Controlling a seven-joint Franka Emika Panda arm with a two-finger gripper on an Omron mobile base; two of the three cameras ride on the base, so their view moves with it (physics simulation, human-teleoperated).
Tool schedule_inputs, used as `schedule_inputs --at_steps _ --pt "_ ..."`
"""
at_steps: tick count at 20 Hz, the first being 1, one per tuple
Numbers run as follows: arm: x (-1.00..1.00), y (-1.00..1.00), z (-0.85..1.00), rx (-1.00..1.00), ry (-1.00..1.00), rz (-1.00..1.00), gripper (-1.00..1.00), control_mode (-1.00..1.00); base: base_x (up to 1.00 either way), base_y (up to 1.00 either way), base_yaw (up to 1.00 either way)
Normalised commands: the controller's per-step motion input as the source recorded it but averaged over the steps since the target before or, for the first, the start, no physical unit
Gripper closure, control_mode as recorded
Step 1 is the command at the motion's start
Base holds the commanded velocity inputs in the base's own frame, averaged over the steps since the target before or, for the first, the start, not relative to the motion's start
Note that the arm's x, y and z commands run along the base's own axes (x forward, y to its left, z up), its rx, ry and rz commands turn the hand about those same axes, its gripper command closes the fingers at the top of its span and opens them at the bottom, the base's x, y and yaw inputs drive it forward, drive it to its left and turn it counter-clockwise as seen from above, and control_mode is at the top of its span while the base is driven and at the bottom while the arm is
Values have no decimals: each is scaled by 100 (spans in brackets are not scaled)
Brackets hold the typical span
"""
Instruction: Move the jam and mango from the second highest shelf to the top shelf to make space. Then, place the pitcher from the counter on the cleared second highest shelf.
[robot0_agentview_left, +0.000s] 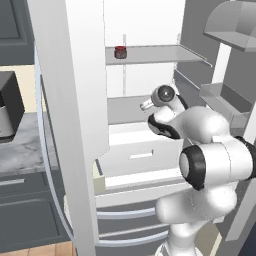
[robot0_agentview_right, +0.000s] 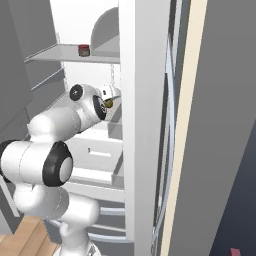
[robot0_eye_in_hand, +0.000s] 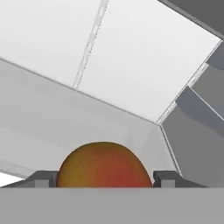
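The red-orange mango sits between my two fingertips, which press against its sides just above the second highest shelf. My gripper reaches into the open fridge over that shelf, and its hand shows with a sliver of the mango. The small dark-red jam stands upright on the top shelf, towards its left, and appears again as the jam on the top shelf. The pitcher is out of view. A strip of the marble counter lies at the left.
The open fridge door stands close on the arm's left. A white drawer lies below the second shelf. Door bins hang at the right. A black-and-silver toaster oven stands on the counter.
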Motion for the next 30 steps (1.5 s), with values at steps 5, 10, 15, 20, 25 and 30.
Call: schedule_inputs --at_steps 5,10,15,20,25,30 --pt "-100 30 100 -4 -28 0 100 -100 0 0 0" --pt "-75 4 100 0 -12 0 100 -100 0 0 0" --pt "-22 -4 100 0 0 0 100 -100 0 0 0" --pt "4 -9 100 0 1 0 100 -100 0 0 0" --pt "39 0 92 1 12 0 100 -100 0 0 0" --pt "68 -5 30 0 22 0 100 -100 0 0 0"
